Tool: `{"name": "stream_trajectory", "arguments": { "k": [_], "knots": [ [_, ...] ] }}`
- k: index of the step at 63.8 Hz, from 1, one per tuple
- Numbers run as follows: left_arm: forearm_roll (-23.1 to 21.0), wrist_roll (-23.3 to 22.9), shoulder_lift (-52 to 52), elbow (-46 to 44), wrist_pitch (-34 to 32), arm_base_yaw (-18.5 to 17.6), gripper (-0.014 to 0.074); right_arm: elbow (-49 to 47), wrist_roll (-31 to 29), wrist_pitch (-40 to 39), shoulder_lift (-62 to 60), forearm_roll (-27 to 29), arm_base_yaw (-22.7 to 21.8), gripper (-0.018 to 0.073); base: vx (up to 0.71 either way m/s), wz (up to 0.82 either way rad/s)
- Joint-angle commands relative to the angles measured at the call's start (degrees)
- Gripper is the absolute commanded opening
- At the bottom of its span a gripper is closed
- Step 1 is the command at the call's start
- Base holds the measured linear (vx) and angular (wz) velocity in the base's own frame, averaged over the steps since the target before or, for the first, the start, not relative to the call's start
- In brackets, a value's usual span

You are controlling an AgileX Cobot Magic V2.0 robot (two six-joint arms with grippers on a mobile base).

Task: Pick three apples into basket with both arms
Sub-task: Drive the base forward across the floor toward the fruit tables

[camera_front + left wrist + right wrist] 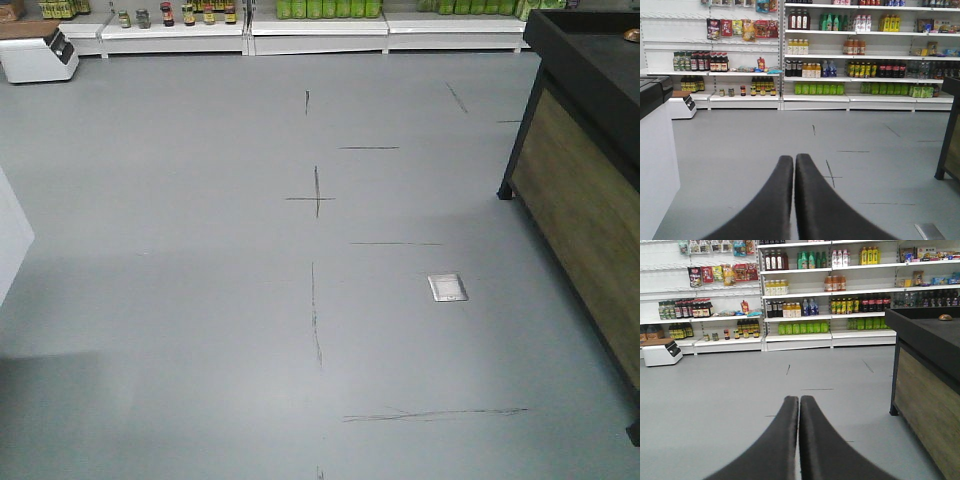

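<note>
Open grey floor [200, 300] lies ahead; a dark wood-sided counter [590, 200] blocks the right, shelves [320, 30] beyond.

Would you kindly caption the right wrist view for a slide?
Right gripper shut and empty, facing stocked shelves across grey floor, dark counter at right.

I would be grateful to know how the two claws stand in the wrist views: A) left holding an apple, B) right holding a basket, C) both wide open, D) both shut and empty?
D: the left claw and the right claw are each closed tip to tip with nothing between.
</note>
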Motion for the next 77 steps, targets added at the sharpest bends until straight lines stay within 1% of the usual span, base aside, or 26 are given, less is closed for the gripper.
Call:
{"name": "stream_trajectory", "arguments": {
  "k": [1,77],
  "knots": [
    [-0.6,-0.5,-0.8,1.3,-4.3,0.1,-0.0006,0.8,0.1,-4.5,-0.6,-0.4,-0.4,-0.0009,0.00,0.00],
    [-0.6,-0.5,-0.8,1.3,-4.3,0.1,-0.0006,0.8,0.1,-4.6,-0.6,-0.4,-0.4,-0.0009,0.00,0.00]
  ]
}}
